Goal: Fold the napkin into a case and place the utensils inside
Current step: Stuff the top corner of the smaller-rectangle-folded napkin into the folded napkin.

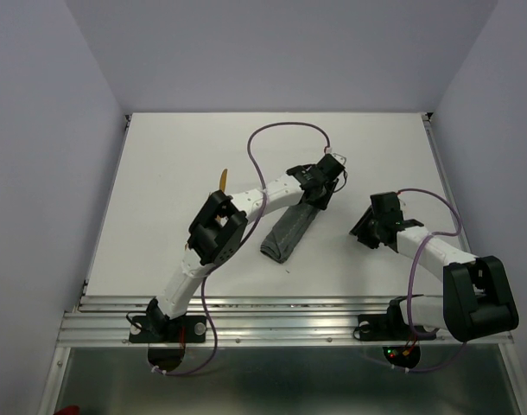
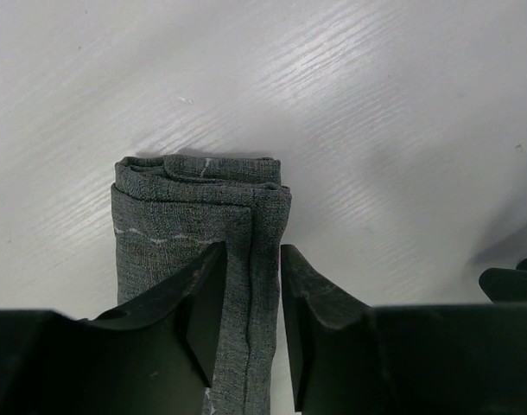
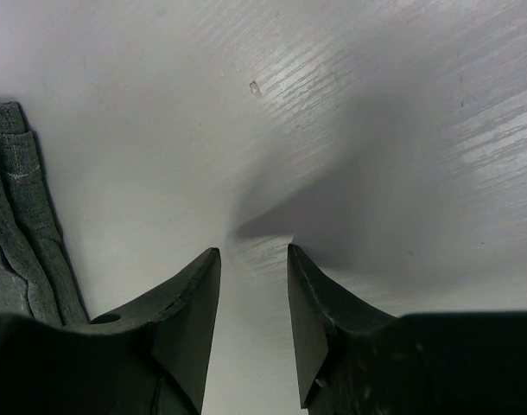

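Observation:
The napkin (image 1: 289,229) lies mid-table, folded into a long narrow dark grey case (image 2: 186,216) with a pale stitch line. My left gripper (image 1: 320,192) hovers over its far end. Its jaws (image 2: 250,251) stand open astride the right-hand fold, with cloth between them and a small gap at the right finger. My right gripper (image 1: 365,232) is open to the right of the case, over bare table (image 3: 253,251). The case's edge (image 3: 22,233) shows at far left of that view. One orange-brown utensil tip (image 1: 225,180) pokes out behind the left arm; the rest is hidden.
The white table (image 1: 168,156) is walled on three sides. A slotted metal rail (image 1: 281,324) runs along the near edge by the arm bases. A purple cable (image 1: 285,130) loops above the left arm, and another (image 1: 436,203) hangs over the right arm.

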Controlling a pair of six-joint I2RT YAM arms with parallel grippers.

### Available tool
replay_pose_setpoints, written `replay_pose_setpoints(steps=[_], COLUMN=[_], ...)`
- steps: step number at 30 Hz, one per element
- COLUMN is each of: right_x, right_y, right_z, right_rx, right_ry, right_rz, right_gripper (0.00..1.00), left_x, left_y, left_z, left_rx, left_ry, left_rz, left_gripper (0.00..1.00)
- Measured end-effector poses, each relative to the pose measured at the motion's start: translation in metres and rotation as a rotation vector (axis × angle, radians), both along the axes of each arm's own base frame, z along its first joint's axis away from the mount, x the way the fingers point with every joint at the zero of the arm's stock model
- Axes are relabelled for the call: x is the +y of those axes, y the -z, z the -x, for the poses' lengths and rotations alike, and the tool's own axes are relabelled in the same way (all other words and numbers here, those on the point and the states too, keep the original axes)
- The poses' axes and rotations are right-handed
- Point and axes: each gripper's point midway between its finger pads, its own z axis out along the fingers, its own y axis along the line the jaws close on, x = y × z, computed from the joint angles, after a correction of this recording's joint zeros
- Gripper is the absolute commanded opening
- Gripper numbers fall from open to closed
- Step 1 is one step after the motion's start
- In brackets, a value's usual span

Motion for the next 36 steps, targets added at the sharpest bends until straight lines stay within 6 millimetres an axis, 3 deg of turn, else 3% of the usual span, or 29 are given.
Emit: replay_pose_setpoints(steps=[6, 8, 13, 14, 23, 28, 36], right_x=[0.001, 0.001, 0.001, 0.001, 0.002, 0.002, 0.002], right_y=[0.000, 0.000, 0.000, 0.000, 0.000, 0.000, 0.000], right_z=[0.000, 0.000, 0.000, 0.000, 0.000, 0.000, 0.000], right_rx=[0.001, 0.001, 0.002, 0.002, 0.002, 0.003, 0.002], right_ry=[-0.004, -0.004, -0.005, -0.005, -0.005, -0.005, -0.005], right_rz=[-0.004, -0.006, -0.006, -0.006, -0.007, -0.007, -0.007], right_gripper=[0.42, 0.42, 0.42, 0.42, 0.42, 0.43, 0.43], left_x=[-0.003, -0.002, 0.001, 0.002, 0.006, 0.005, 0.004], left_y=[-0.005, -0.004, 0.003, 0.004, 0.010, 0.009, 0.009], left_z=[0.000, 0.000, 0.002, 0.002, 0.002, 0.002, 0.002], left_rx=[0.001, 0.007, 0.026, 0.028, 0.044, 0.045, 0.047], left_ry=[0.003, 0.003, 0.004, 0.002, 0.002, 0.003, 0.006], left_rz=[0.025, 0.026, 0.024, 0.024, 0.028, 0.034, 0.039], left_gripper=[0.24, 0.24, 0.49, 0.50, 0.52, 0.45, 0.43])
